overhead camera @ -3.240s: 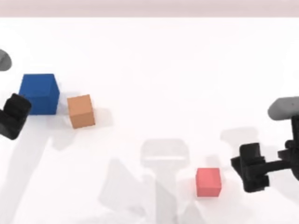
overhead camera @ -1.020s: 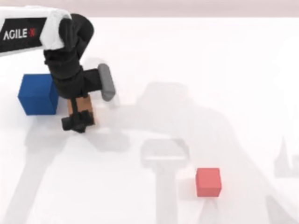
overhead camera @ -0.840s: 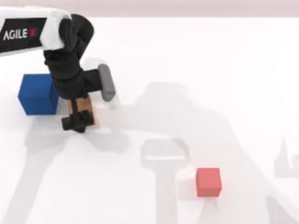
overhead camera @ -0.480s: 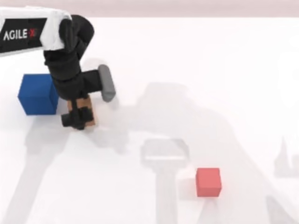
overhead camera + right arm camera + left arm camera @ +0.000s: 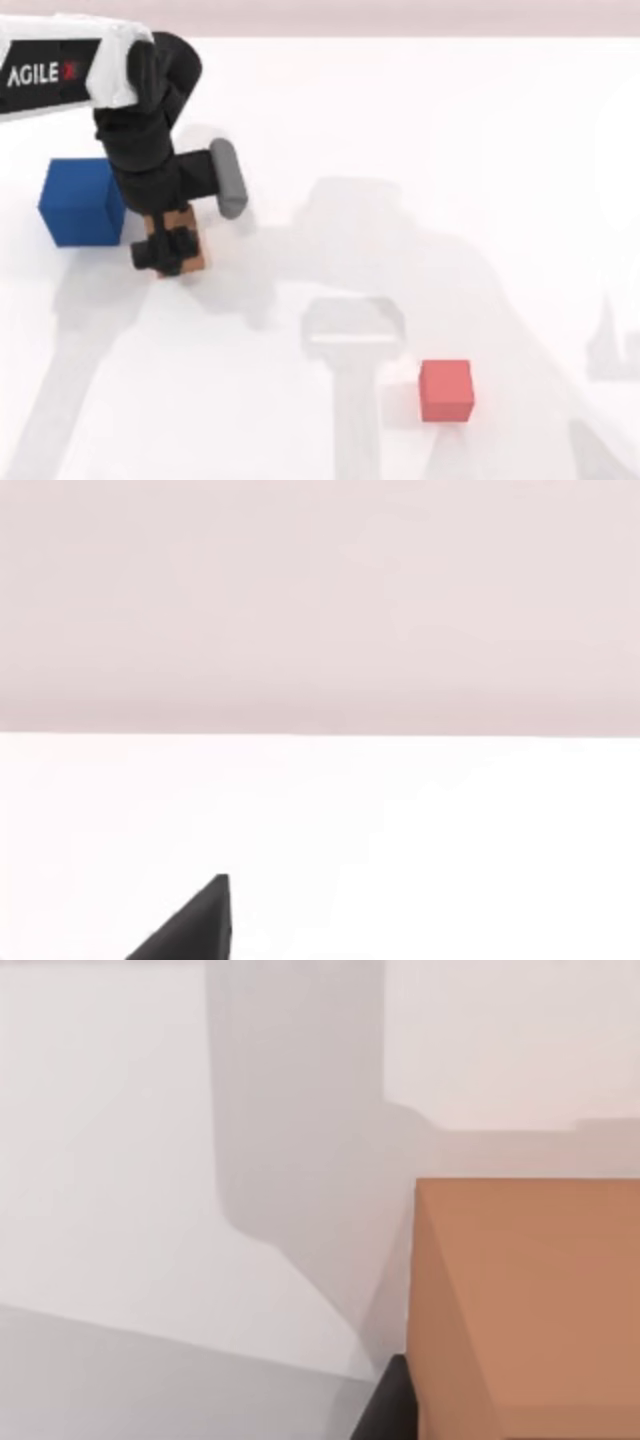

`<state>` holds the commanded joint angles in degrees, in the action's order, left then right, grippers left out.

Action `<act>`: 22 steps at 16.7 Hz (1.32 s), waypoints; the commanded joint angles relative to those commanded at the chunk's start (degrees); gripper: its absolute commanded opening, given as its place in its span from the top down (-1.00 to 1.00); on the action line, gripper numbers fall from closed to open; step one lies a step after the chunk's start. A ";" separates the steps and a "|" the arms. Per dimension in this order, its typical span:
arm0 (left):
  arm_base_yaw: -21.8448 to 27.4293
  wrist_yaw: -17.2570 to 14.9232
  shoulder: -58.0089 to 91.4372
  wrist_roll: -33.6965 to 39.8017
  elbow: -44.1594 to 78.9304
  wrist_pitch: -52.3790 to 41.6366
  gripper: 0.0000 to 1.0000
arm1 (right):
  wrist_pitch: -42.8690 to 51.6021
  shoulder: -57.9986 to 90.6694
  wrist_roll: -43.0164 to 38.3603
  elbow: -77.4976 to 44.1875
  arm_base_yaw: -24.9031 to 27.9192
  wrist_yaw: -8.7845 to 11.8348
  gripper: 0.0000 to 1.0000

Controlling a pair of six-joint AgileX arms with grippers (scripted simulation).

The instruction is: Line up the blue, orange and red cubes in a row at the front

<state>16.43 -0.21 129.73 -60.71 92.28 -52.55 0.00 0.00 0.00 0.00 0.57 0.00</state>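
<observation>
Left gripper (image 5: 168,250) low over orange cube (image 5: 190,238), fingers closed around it, blue cube (image 5: 80,202) just beside, red cube (image 5: 446,390) well apart, right gripper fingers impossible to tell.

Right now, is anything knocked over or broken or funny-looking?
Nothing stands out. The blue cube and red cube sit flat on the table, and the left gripper is down over the orange cube.

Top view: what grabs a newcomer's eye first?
The left arm, reaching in from the top view's left with its left gripper down on the orange cube, right beside the big blue cube. Next, the red cube sitting alone toward the front, right of centre. The right arm is out of the top view.
</observation>
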 joint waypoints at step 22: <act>5.56 -0.33 -7.44 4.34 7.67 -14.71 1.00 | 0.00 0.00 0.00 0.00 0.00 0.00 -1.00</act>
<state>21.99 -0.54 122.28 -56.37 99.95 -67.26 0.00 0.00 0.00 0.00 0.57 0.00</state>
